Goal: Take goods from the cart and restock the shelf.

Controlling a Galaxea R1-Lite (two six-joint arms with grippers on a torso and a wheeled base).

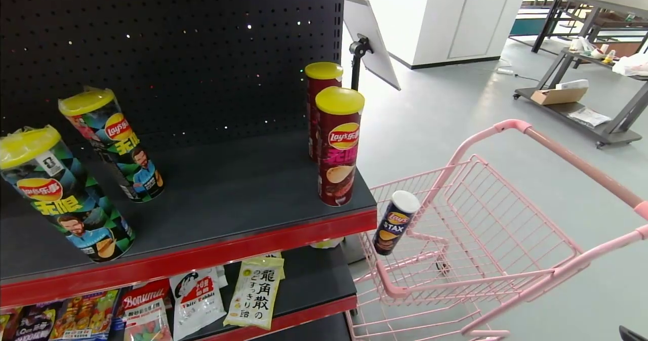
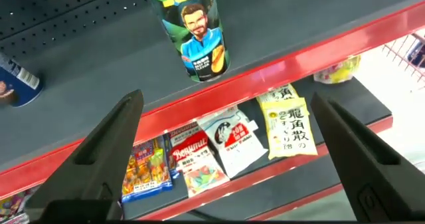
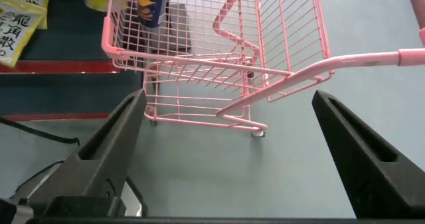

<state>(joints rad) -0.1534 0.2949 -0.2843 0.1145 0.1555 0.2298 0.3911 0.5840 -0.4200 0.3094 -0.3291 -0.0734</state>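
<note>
Grey floor [image 1: 455, 103] in an open room. A dark shelf [image 1: 228, 194] has a pegboard back and a red front edge. Upper board: two green cans [image 1: 114, 146] upright at the left, two red cans [image 1: 340, 146] upright at the right end, one just behind the other. Lower board: snack bags [image 1: 255, 293] upright, leaning back. The pink cart [image 1: 511, 126] stands just beside the shelf's right end; one blue can [image 1: 395, 222] leans in the corner nearest the shelf. Left hand [image 2: 226, 96]: spread wide, holding nothing, facing the shelf front. Right hand [image 3: 229, 94]: spread wide, holding nothing, above the floor near the cart.
</note>
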